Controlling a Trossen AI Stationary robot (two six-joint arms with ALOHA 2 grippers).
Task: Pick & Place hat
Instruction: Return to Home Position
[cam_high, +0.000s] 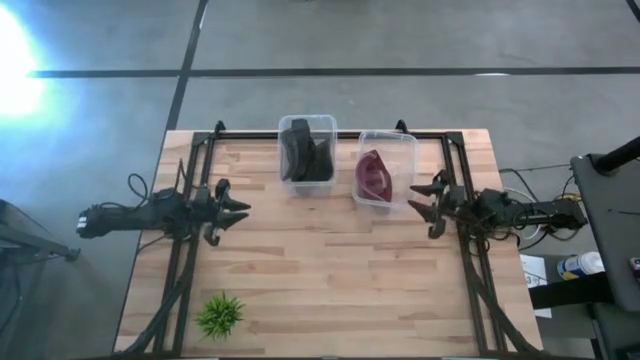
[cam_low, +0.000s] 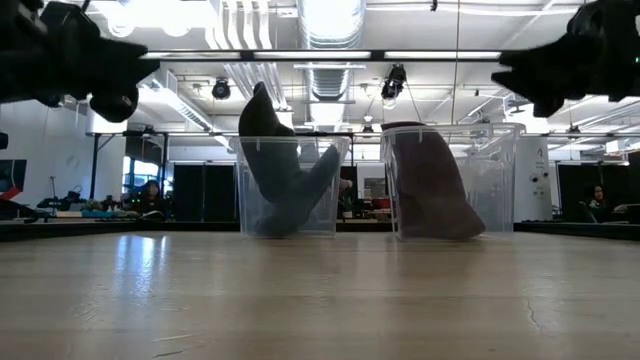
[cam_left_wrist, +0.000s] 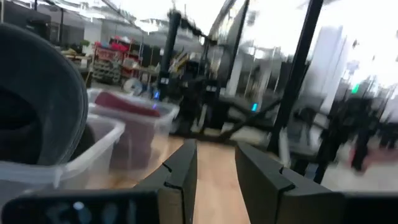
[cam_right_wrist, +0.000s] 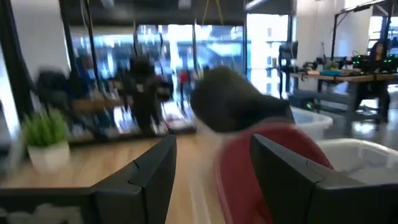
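Observation:
A dark grey hat (cam_high: 306, 152) stands in the left clear bin (cam_high: 307, 122) at the table's far side, its top sticking above the rim (cam_low: 262, 110). A maroon hat (cam_high: 374, 176) sits in the right clear bin (cam_high: 387, 140). My left gripper (cam_high: 240, 208) hovers open above the table, left of the bins. My right gripper (cam_high: 418, 202) hovers open just right of the maroon hat's bin. Both hold nothing. The left wrist view shows the grey hat (cam_left_wrist: 43, 99) and maroon hat (cam_left_wrist: 127, 118); the right wrist view shows the maroon hat (cam_right_wrist: 261, 155) close ahead.
A small green potted plant (cam_high: 220, 315) stands near the table's near left corner, also visible in the right wrist view as the plant (cam_right_wrist: 45, 140). Black frame rails (cam_high: 190, 200) run along the table's left and right sides. Bare wood (cam_high: 330, 270) spans the middle.

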